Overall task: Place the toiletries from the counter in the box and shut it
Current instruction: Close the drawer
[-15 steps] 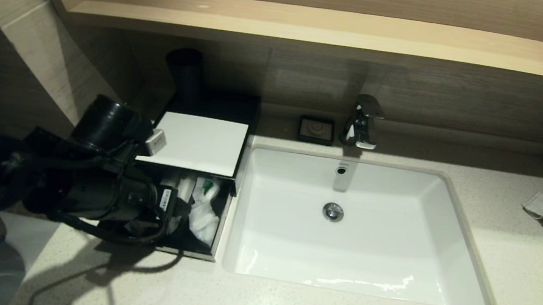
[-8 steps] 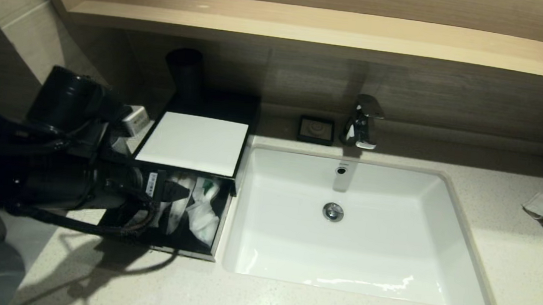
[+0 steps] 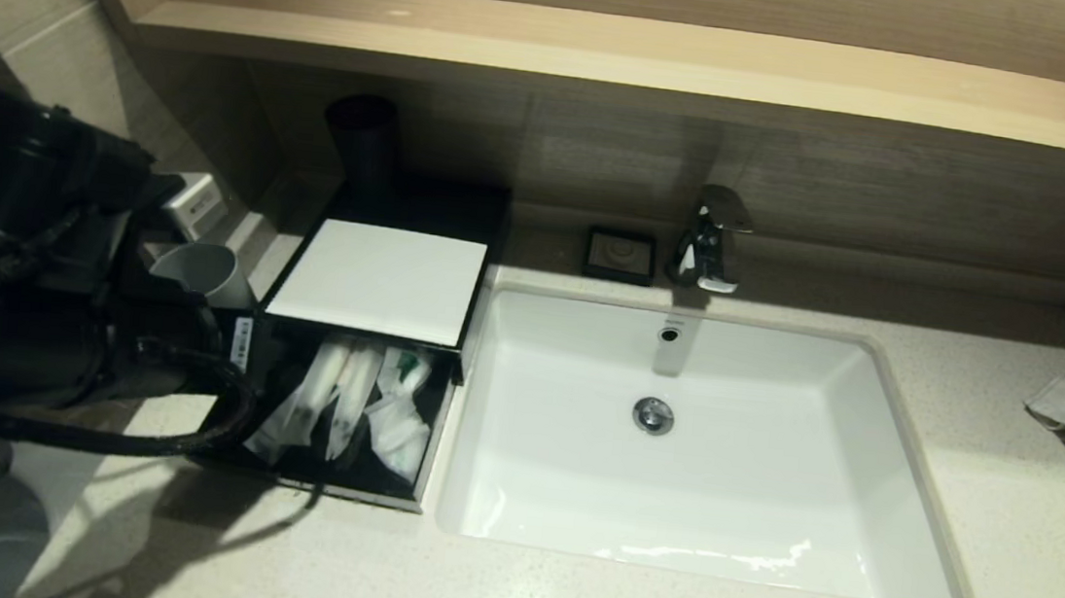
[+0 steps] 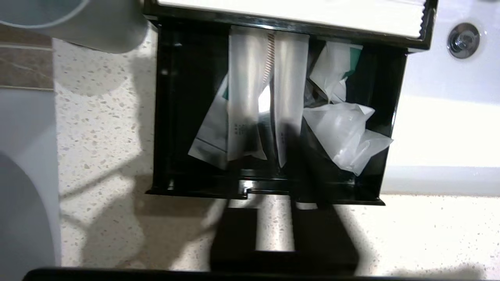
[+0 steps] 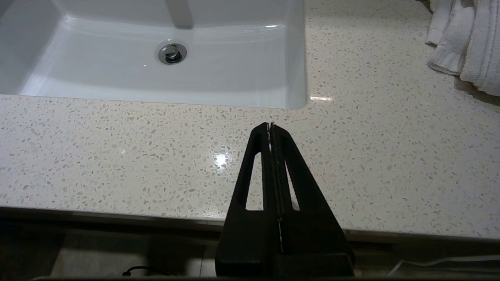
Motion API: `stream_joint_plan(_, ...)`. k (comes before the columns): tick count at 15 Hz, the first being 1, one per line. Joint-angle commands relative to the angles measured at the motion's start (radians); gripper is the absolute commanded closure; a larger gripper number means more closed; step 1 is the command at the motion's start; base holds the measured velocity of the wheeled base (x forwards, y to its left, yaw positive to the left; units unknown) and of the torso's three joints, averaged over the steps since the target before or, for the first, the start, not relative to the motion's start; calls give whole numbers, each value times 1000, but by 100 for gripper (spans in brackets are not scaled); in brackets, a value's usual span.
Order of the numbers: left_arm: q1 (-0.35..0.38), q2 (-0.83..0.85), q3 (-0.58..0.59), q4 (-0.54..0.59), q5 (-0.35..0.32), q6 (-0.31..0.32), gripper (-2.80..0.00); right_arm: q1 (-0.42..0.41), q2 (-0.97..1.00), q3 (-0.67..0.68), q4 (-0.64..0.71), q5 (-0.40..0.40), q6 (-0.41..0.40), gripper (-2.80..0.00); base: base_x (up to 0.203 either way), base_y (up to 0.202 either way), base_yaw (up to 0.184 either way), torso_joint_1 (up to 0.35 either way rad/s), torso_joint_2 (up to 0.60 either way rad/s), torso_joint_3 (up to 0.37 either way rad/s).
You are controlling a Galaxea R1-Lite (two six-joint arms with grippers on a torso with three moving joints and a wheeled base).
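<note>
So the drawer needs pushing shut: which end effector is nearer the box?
Left. The left end effector hangs just off the open drawer front of the box; the right end effector is parked beyond the basin, over the counter.

Black left arm (image 3: 23,309), looped black cables, white label sticker
</note>
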Motion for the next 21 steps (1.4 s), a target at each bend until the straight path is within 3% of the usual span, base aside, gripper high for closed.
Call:
stream_joint_plan(1, 30, -26, 0, 1, 3, -3, 0, 0, 0, 0, 0, 1, -1, 0, 0, 0, 0, 0, 0, 0)
stream_joint_plan(5, 41, -73, 41, 14, 3, 0, 0, 0, 0, 0, 0, 1, -1, 0, 0, 0, 0, 0, 0, 0)
stream_joint_plan(16, 39, -160, 318, 7, -4, 2, 0, 0, 0, 0, 0, 1, -1, 0, 0, 0, 0, 0, 0, 0)
stream_joint_plan(21, 39, -148, 351, 4, -6, -2, 0, -1, 0, 0, 0, 0, -1, 0, 0, 0, 0, 0, 0, 0)
